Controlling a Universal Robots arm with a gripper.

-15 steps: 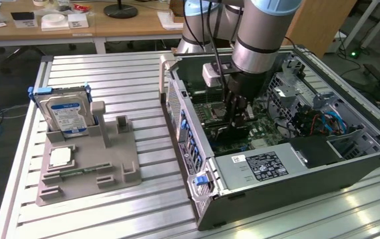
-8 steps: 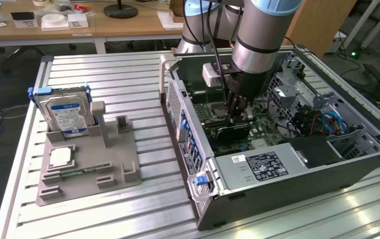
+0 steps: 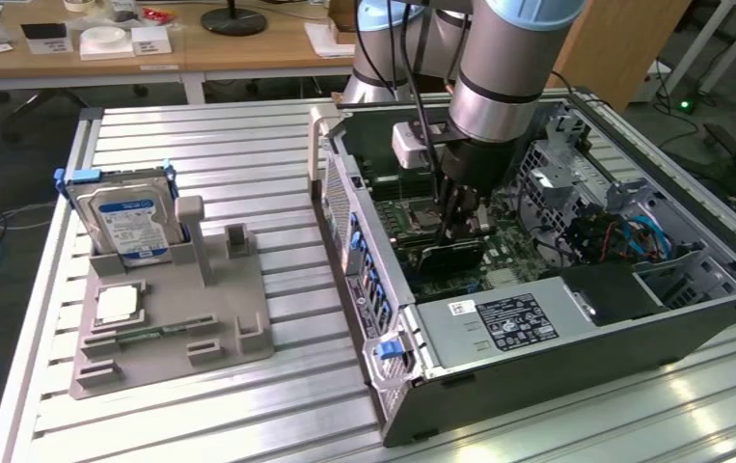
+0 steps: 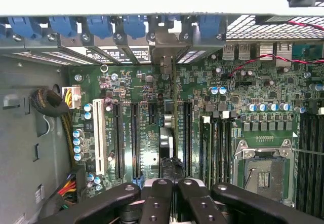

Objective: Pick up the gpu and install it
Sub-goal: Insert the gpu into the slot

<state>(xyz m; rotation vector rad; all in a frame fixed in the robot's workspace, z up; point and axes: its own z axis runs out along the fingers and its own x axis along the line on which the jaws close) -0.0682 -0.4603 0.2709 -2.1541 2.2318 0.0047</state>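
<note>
- Exterior view: at 9 o'clock a grey holder (image 3: 168,323) stands on the slatted metal table (image 3: 264,405), with a hard drive (image 3: 125,220) upright in its rear slot.
- At the centre sits the open computer case (image 3: 535,289), its power supply (image 3: 503,323) at 6 o'clock inside.
- From 12 o'clock the arm reaches down into the case; the gripper (image 3: 455,224) is low over the motherboard (image 3: 503,253).
- Wrist view: the gripper (image 4: 170,196) has its fingers (image 4: 158,203) drawn together, clamped on the top edge of the gpu (image 4: 167,140).
- The gpu stands on edge in the expansion slot area of the motherboard (image 4: 147,107), its bracket end at 12 o'clock against the case's rear wall.
- The empty CPU socket (image 4: 263,168) lies at 4 o'clock.
</note>
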